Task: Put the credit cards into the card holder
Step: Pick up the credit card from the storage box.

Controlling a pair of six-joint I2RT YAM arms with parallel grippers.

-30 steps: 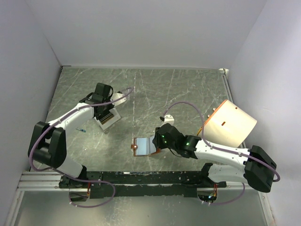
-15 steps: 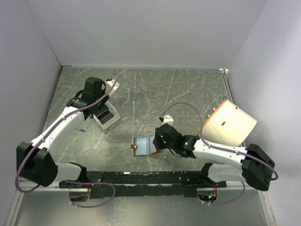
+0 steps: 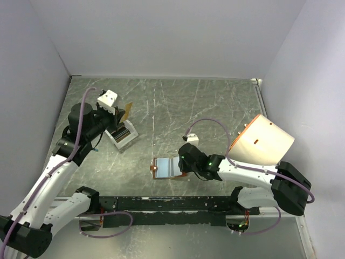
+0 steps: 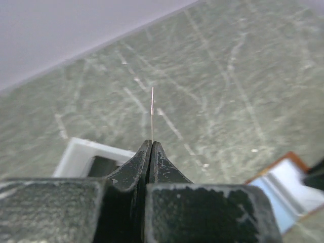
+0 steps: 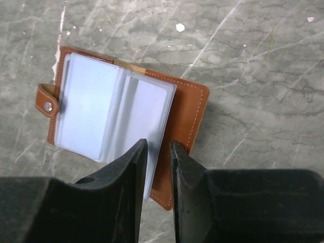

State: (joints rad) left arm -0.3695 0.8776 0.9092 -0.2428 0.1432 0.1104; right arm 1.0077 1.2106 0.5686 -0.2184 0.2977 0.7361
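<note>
Our left gripper point(image 4: 151, 144) pinches a gold card point(image 4: 152, 114) edge-on, lifted near the tray point(image 4: 76, 149). Our right gripper point(image 5: 158, 147) is part open at the open holder point(image 5: 187, 109), its fingers either side of the pale sleeve's edge.

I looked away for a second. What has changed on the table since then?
The left gripper has lifted up and away from the white tray. Its jaws are shut on a gold card that is now clear of the tray. The right gripper, the open card holder at its fingertips and the cream cylinder have not moved.
</note>
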